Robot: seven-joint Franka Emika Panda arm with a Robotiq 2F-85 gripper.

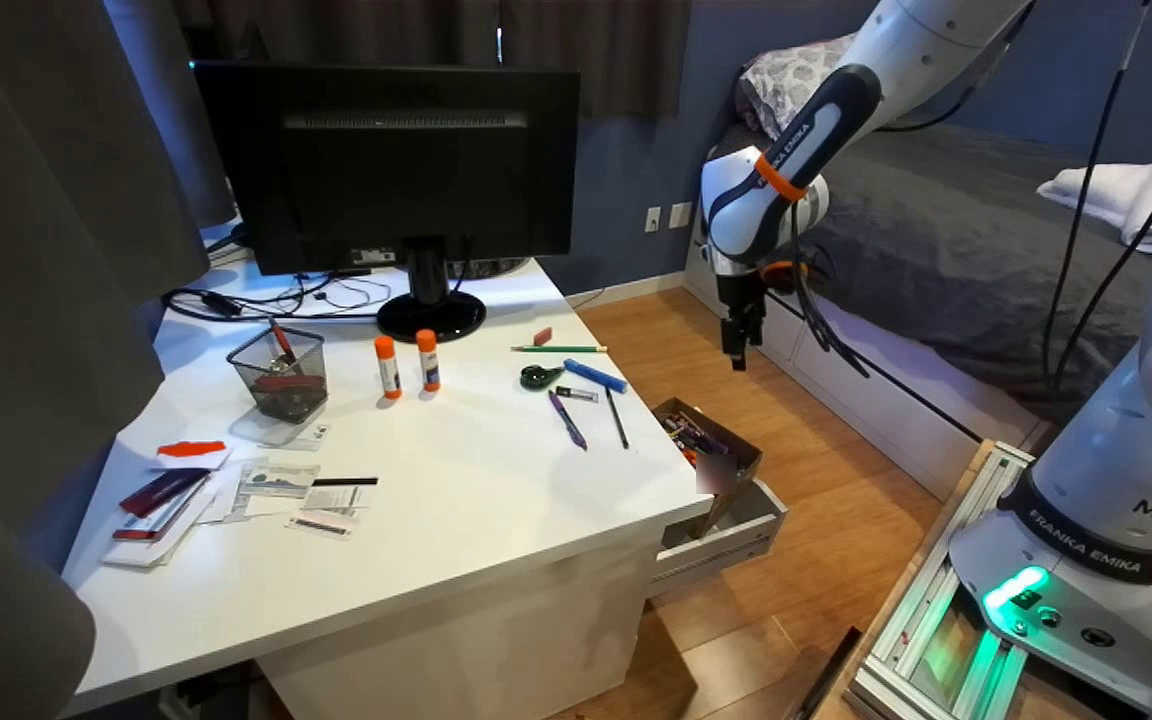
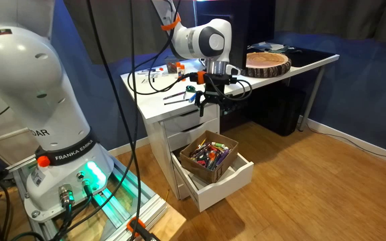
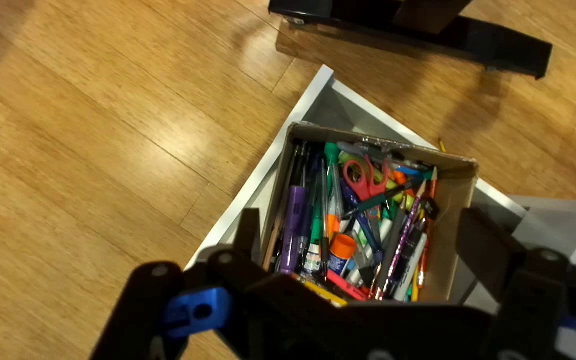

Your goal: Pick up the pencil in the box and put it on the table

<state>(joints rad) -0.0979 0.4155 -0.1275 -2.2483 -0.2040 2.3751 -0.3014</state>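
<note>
A brown cardboard box (image 2: 198, 169) stands in the pulled-out white drawer (image 2: 226, 189). It holds a heap of pens, markers, scissors and several pencils. In the wrist view a purple glitter pencil (image 3: 402, 240), an orange-red pencil (image 3: 424, 250) and a yellow pencil (image 3: 324, 292) lie in it; which one is meant I cannot tell. The table is the white desk (image 1: 476, 490), also in an exterior view (image 2: 152, 108). My gripper (image 2: 213, 110) is open and empty, pointing down, well above the box. In the wrist view its fingers (image 3: 360, 225) appear on either side of the box.
On the desk near the drawer side lie a green pencil (image 1: 561, 349), a black pencil (image 1: 617, 418), a purple pen (image 1: 567, 420) and a blue marker (image 1: 595, 375). Glue sticks (image 1: 388, 368), a wire-mesh basket (image 1: 281, 375) and a monitor (image 1: 386, 170) stand farther in.
</note>
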